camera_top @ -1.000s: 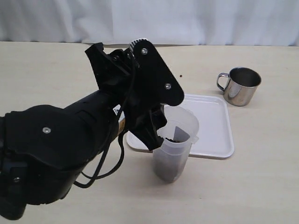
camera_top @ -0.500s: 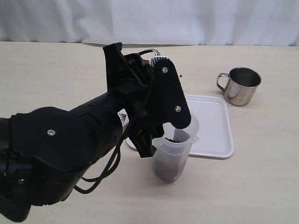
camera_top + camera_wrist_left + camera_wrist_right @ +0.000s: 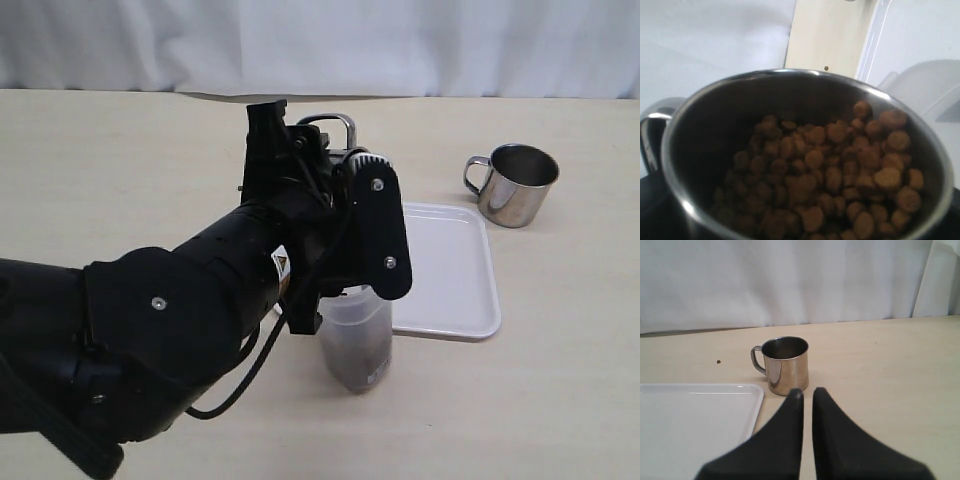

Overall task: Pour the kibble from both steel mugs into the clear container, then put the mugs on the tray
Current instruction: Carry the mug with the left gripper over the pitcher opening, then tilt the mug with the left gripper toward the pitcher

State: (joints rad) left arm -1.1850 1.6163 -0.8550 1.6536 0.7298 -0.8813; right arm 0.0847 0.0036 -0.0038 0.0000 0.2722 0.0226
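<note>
In the left wrist view a steel mug (image 3: pixel 685 165) fills the picture, heaped with brown kibble (image 3: pixel 830 170), its handle (image 3: pixel 650 125) at the side. My left gripper (image 3: pixel 310 160) is shut on this mug above the clear container (image 3: pixel 355 345), whose lower part shows dark kibble while the arm hides its rim. Only the mug's handle (image 3: pixel 335 120) shows in the exterior view. The second steel mug (image 3: pixel 512 183) stands on the table beyond the white tray (image 3: pixel 450 270) and looks empty (image 3: pixel 785 365). My right gripper (image 3: pixel 807 392) is shut on nothing, up in the air well away from that mug.
The bulky black left arm (image 3: pixel 170 320) covers the left and middle of the exterior view. One stray kibble pellet (image 3: pixel 718 361) lies on the table behind the tray (image 3: pixel 690 415). A white curtain closes off the back.
The left wrist has swung right and turned, now covering the container's rim that showed before. The mug's handle has come into sight above the gripper. The second mug has not moved.
</note>
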